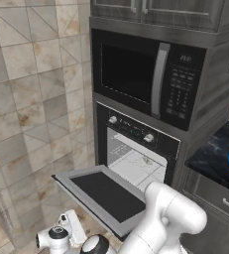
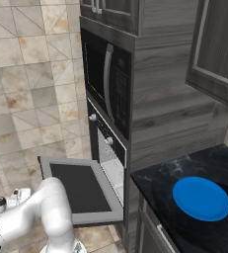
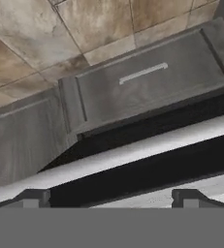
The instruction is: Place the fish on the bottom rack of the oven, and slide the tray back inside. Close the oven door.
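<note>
The oven (image 1: 136, 134) stands with its oven door (image 1: 104, 194) folded down flat, dark window facing up. Inside the cavity the bottom rack (image 1: 131, 162), a silvery wire grid, sits pushed in. A small pale lump that looks like the fish (image 1: 147, 160) lies on it. My gripper (image 1: 69, 223) is low on the left, just under the door's front edge. In the hand view my gripper (image 3: 111, 201) is open, its fingertips (image 3: 36, 198) apart below the door's silver bar handle (image 3: 108, 157), with nothing between them.
A black microwave (image 1: 145, 74) sits above the oven. A grey drawer (image 3: 147, 82) lies below the door, above the tiled floor. On the right, a dark counter (image 2: 184, 173) carries a round blue plate (image 2: 202, 197). A tiled wall (image 1: 31, 99) runs along the left.
</note>
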